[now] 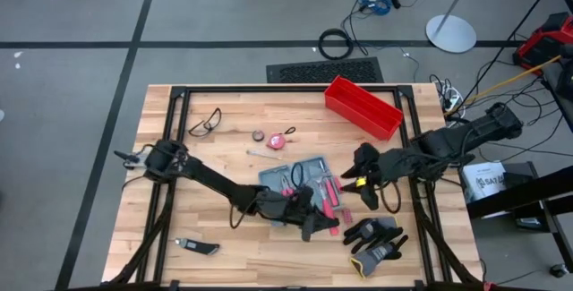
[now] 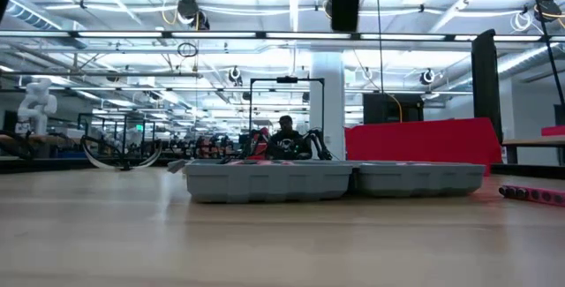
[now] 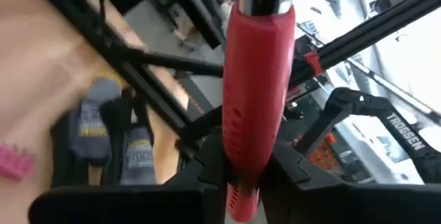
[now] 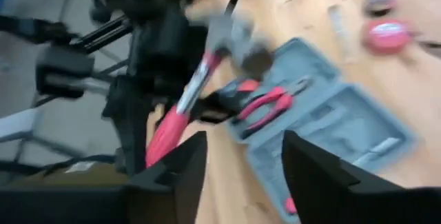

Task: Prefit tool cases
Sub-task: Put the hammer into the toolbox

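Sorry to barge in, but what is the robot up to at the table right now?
It is fitting hand tools into the open grey tool case in the middle of the table. The left gripper is shut on a red-handled hammer beside the case. The right gripper stands open just past the case's other side, holding nothing. Red pliers already lie in the case, and work gloves wait nearby.

The whole worktop is seen from straight overhead, and level from its surface toward the room. The open tool case is shared by overhead, low and right wrist views, closest from the wrist.
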`<action>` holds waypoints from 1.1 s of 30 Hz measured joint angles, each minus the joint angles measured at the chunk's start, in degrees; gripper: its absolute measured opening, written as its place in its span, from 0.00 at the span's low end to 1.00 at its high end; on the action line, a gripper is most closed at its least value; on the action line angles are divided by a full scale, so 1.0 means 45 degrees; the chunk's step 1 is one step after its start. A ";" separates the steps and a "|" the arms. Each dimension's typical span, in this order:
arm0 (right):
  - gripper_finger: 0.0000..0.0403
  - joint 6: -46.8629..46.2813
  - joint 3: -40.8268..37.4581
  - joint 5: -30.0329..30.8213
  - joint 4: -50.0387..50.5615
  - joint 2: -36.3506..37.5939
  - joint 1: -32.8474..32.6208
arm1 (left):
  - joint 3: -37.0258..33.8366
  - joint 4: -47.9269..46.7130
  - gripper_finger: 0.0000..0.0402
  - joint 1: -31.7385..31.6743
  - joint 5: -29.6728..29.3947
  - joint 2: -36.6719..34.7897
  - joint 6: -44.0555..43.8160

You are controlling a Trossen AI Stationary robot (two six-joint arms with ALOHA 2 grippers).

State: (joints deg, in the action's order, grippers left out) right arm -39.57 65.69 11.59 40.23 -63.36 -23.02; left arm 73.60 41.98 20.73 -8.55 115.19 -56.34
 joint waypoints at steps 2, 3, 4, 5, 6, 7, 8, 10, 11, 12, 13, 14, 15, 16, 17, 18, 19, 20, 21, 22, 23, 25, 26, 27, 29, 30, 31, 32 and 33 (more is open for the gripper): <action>0.48 0.0198 -0.0004 -0.0803 -0.0918 -0.0304 0.0008 | 0.0000 -0.0381 0.14 0.0005 -0.0150 -0.0426 0.0485; 0.50 0.0298 -0.0001 -0.0988 -0.1386 -0.0454 0.0003 | 0.0008 -0.0409 0.14 0.0005 -0.0189 -0.0541 0.0654; 0.51 0.0391 0.0004 -0.1001 -0.1821 -0.0598 -0.0006 | 0.0015 -0.0465 0.14 0.0005 -0.0227 -0.0632 0.0735; 0.52 0.0511 0.0005 -0.1011 -0.2075 -0.0726 -0.0012 | 0.0015 -0.0504 0.14 0.0005 -0.0239 -0.0661 0.0809; 0.53 0.0662 0.0004 -0.1010 -0.2157 -0.0852 0.0001 | 0.0015 -0.0535 0.14 0.0011 -0.0243 -0.0661 0.0905; 0.53 0.0839 0.0001 -0.1000 -0.2262 -0.0982 0.0041 | 0.0010 -0.0602 0.14 0.0039 -0.0246 -0.0649 0.0926; 0.54 0.0992 0.0001 -0.0994 -0.2410 -0.1088 0.0088 | 0.0010 -0.0610 0.14 0.0074 -0.0249 -0.0637 0.0940; 0.54 0.1234 0.0001 -0.0956 -0.2780 -0.1248 0.0146 | 0.0010 -0.0630 0.14 0.0153 -0.0252 -0.0635 0.1036; 0.54 0.1364 0.0001 -0.0970 -0.3079 -0.1343 0.0187 | 0.0010 -0.0685 0.14 0.0179 -0.0268 -0.0639 0.1100; 0.54 0.1418 0.0001 -0.0984 -0.3324 -0.1451 0.0207 | 0.0010 -0.0785 0.14 0.0219 -0.0311 -0.0639 0.1265; 0.53 0.1476 0.0001 -0.1042 -0.3557 -0.1567 0.0222 | 0.0010 -0.0827 0.14 0.0253 -0.0331 -0.0639 0.1415; 0.53 0.1572 0.0001 -0.1209 -0.3819 -0.1684 0.0279 | 0.0005 -0.0846 0.14 0.0272 -0.0346 -0.0634 0.1615; 0.53 0.1631 0.0001 -0.1455 -0.4103 -0.1807 0.0322 | 0.0000 -0.0840 0.14 0.0293 -0.0361 -0.0634 0.1763; 0.53 0.1658 0.0001 -0.1684 -0.4406 -0.1929 0.0373 | 0.0000 -0.0811 0.14 0.0328 -0.0397 -0.0634 0.1934; 0.53 0.1659 0.0001 -0.1851 -0.4638 -0.2038 0.0377 | 0.0001 -0.0756 0.14 0.0343 -0.0420 -0.0634 0.2054; 0.53 0.1672 0.0001 -0.1977 -0.4829 -0.2157 0.0377 | 0.0000 -0.0760 0.14 0.0345 -0.0470 -0.0634 0.2220; 0.53 0.1700 0.0001 -0.2002 -0.5013 -0.2280 0.0377 | 0.0000 -0.0778 0.14 0.0352 -0.0487 -0.0634 0.2349; 0.53 0.1722 0.0001 -0.2008 -0.5095 -0.2388 0.0377 | 0.0000 -0.0797 0.14 0.0363 -0.0518 -0.0634 0.2396; 0.52 0.1816 -0.0004 -0.2009 -0.5140 -0.2446 0.0377 | 0.0000 -0.0794 0.14 0.0373 -0.0550 -0.0634 0.2408; 0.50 0.1908 -0.0004 -0.2014 -0.5227 -0.2498 0.0373 | 0.0000 -0.0775 0.14 0.0383 -0.0558 -0.0634 0.2481; 0.46 0.1975 -0.0004 -0.2005 -0.5369 -0.2519 0.0372 | 0.0000 -0.0741 0.14 0.0411 -0.0587 -0.0634 0.2639; 0.35 0.2049 -0.0007 -0.1980 -0.5578 -0.2533 0.0367 | 0.0000 -0.0720 0.14 0.0441 -0.0593 -0.0634 0.2824; 0.28 0.2051 -0.0014 -0.1960 -0.5702 -0.2533 0.0369 | 0.0000 -0.0673 0.14 0.0452 -0.0593 -0.0634 0.2897; 0.19 0.2046 -0.0017 -0.1988 -0.5832 -0.2525 0.0372 | 0.0000 -0.0652 0.14 0.0478 -0.0654 -0.0639 0.2980; 0.09 0.1881 -0.0019 -0.2039 -0.6031 -0.2494 0.0362 | 0.0000 -0.0783 0.14 0.0513 -0.0867 -0.0644 0.3428; 0.09 0.1835 -0.0019 -0.1931 -0.6029 -0.2490 0.0362 | 0.0000 -0.0800 0.14 0.0538 -0.0899 -0.0644 0.3533; 0.09 0.1723 -0.0019 -0.1868 -0.6029 -0.2490 0.0358 | 0.0000 -0.0810 0.14 0.0577 -0.0990 -0.0644 0.3640; 0.09 0.1699 -0.0019 -0.1849 -0.5992 -0.2490 0.0394 | 0.0000 -0.0789 0.14 0.0601 -0.1067 -0.0644 0.3733; 0.09 0.1706 -0.0017 -0.1866 -0.5891 -0.2490 0.0472 | 0.0000 -0.0800 0.14 0.0618 -0.1085 -0.0644 0.3793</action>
State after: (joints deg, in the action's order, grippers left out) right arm -31.89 65.61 3.19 13.72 -74.56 -20.89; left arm 73.60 38.38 23.51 -13.43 112.29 -39.27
